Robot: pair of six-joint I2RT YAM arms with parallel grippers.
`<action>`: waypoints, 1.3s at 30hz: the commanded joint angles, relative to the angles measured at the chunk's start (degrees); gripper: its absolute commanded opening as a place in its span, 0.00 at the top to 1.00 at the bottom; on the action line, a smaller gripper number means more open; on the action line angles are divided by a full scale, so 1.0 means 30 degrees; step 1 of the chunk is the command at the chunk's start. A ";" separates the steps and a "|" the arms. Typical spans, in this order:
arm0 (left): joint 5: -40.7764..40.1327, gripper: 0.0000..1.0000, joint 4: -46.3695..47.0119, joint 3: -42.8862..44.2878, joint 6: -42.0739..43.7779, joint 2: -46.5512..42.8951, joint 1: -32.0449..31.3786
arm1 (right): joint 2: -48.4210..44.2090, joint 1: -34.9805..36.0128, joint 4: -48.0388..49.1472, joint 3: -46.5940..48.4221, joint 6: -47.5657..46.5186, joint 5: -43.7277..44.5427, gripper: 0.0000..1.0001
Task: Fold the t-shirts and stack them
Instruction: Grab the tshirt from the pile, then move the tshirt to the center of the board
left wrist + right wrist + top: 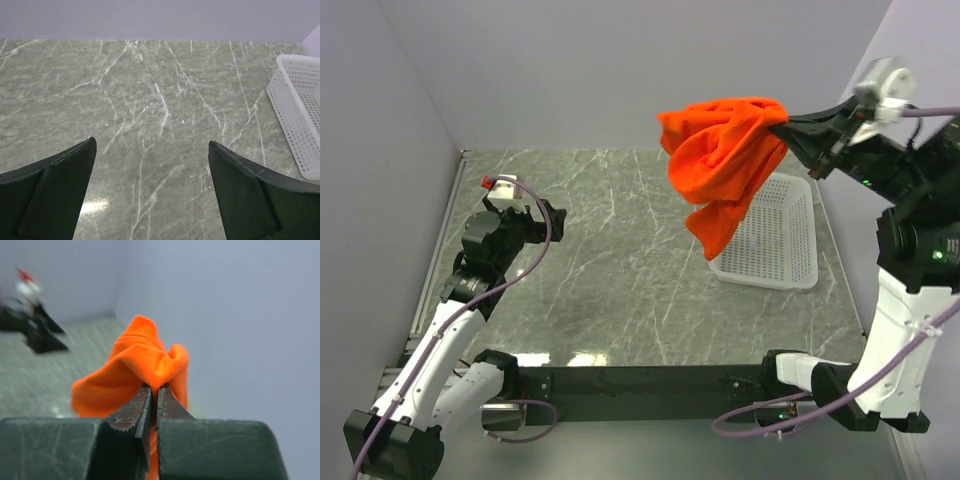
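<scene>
In the upper right of the top view, the right gripper (788,124) is pinching 1 bright orange-red t-shirt (725,160) and holding it up in the air. The cloth is hanging bunched and doubled over itself from the clamped spot. Its lower end is dangling in front of the left side of the white mesh basket (792,262); whether it is touching the basket cannot be told. The basket is sitting at the right side of the grey marbled table (620,260), close to the right wall. In the right wrist view the 2 dark fingers (132,412) are pressing together with a fold of the orange fabric caught between their tips. The rest of the t-shirt is bulging above and to the left of them, in the centre of the frame.

At the left middle of the top view, the left gripper (546,214) is hovering above the table, well apart from the t-shirt and the basket. In the left wrist view its 2 fingers are standing wide apart at the lower corners of the frame and holding nothing. The marbled surface is showing between them, and the basket's corner is showing at the right edge.
</scene>
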 commanded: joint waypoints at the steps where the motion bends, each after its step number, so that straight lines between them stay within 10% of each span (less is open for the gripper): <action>1: -0.0352 0.01 0.0322 -0.0018 0.0476 -0.0221 -0.0008 | 0.0414 -0.0096 0.7215 0.0922 0.7303 -0.3738 1.00; 5: -0.0470 0.01 0.0321 -0.0105 0.0594 -0.0600 -0.0008 | 0.0356 0.0020 1.1765 -0.1827 1.2706 -0.4884 1.00; 17: -0.2022 0.01 0.0439 -0.0398 0.0799 -0.1217 -0.0008 | -0.0376 0.3767 0.6323 -0.8393 0.4897 -0.1988 1.00; 30: -0.2022 0.01 0.0439 -0.0427 0.0858 -0.0982 -0.0008 | 0.0033 0.5144 0.4658 -0.9681 0.2991 0.0269 1.00; 39: -0.1641 0.01 0.0467 -0.0398 0.0858 -0.0660 -0.0008 | 0.0618 1.2116 0.3271 -1.6739 -0.2375 0.6628 1.00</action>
